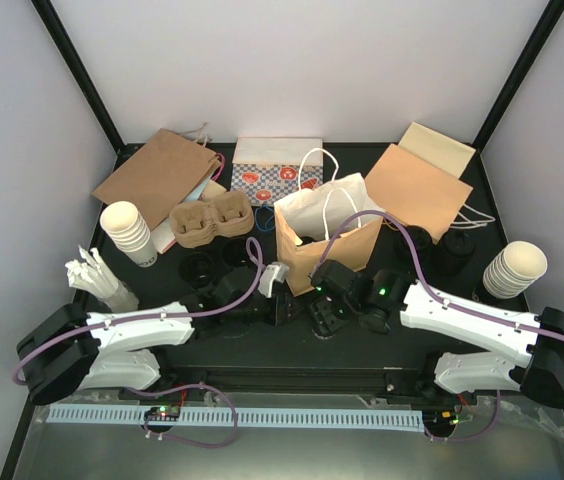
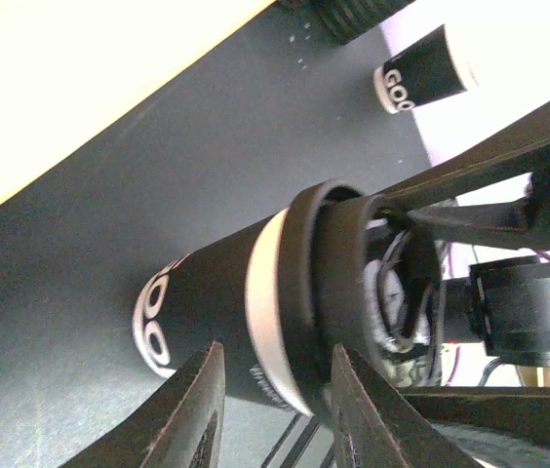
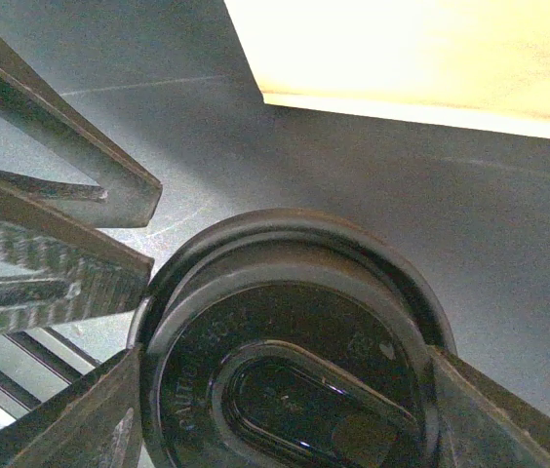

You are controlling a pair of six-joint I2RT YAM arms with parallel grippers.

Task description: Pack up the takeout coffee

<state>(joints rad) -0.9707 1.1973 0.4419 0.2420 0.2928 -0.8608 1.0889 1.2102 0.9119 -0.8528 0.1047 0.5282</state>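
Note:
A coffee cup with a black lid [image 1: 319, 322] stands on the dark table just in front of the open brown paper bag [image 1: 327, 238]. My right gripper [image 1: 326, 308] is over it, and in the right wrist view [image 3: 285, 400] its fingers press both sides of the lid [image 3: 294, 292]. My left gripper [image 1: 284, 300] is open beside the same cup [image 2: 216, 302], its fingertips [image 2: 202, 400] at the cup's side. More black-lidded cups stand left [image 1: 199, 267] and right [image 1: 454, 250] of the bag.
Flat brown bags lie at the back left [image 1: 157, 175] and back right [image 1: 417, 185]. Pulp carriers [image 1: 210, 220], a patterned box [image 1: 277, 175], stacks of cream cups [image 1: 127, 232] [image 1: 515, 268] and white packets [image 1: 97, 275] stand around.

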